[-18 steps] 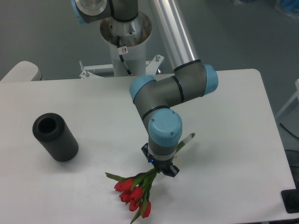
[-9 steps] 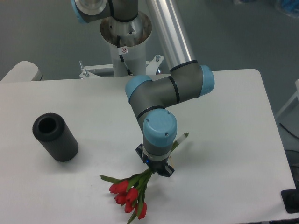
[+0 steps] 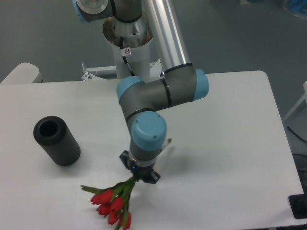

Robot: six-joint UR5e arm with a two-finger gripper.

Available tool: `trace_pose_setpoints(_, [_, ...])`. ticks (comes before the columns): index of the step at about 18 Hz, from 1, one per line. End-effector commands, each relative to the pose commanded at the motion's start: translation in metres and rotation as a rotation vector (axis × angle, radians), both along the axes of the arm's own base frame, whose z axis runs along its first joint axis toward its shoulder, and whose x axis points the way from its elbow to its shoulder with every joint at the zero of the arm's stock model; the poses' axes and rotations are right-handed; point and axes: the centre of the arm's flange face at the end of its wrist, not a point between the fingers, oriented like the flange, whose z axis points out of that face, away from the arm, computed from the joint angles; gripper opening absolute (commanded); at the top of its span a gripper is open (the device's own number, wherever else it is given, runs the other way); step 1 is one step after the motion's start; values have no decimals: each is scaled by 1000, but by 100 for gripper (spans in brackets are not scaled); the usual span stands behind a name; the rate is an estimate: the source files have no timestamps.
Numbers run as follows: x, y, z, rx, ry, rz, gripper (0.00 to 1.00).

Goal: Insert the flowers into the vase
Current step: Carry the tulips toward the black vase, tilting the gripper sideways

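Observation:
The flowers [image 3: 112, 201] are a small bunch of red tulip buds with green stems and leaves, hanging near the table's front edge with the buds pointing down-left. My gripper [image 3: 140, 176] is shut on the stems, and a stem end sticks out past the wrist on the right. The vase [image 3: 56, 140] is a matte black cylinder at the left of the table, standing upright so its round hole faces up toward the camera. The flowers are to the right of the vase and in front of it, apart from it.
The white table [image 3: 230, 134] has its front edge just below the buds. The arm's grey base column [image 3: 128, 50] stands behind the table's far edge. A dark object [image 3: 300, 206] shows at the right frame edge.
My gripper has carried the flowers leftward across the table, toward the vase. The vase has not moved.

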Motion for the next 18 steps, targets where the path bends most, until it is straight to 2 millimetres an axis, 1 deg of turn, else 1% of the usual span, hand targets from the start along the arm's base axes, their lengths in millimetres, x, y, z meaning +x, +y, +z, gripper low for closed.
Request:
trace_pose_setpoints(1, [8, 5, 7, 36, -14, 14, 0])
trace_pose_setpoints(4, [18, 12, 30, 131, -63, 35, 0])
trace_pose_setpoints(10, [32, 10, 93, 304, -131, 3, 0])
trace_pose_setpoints(13, [40, 16, 114, 403, -215, -30, 0])
trace_pose_setpoints(17, [51, 14, 140, 498, -294, -59, 0])
trace_pose_setpoints(18, [53, 11, 150, 525, -312, -67, 0])
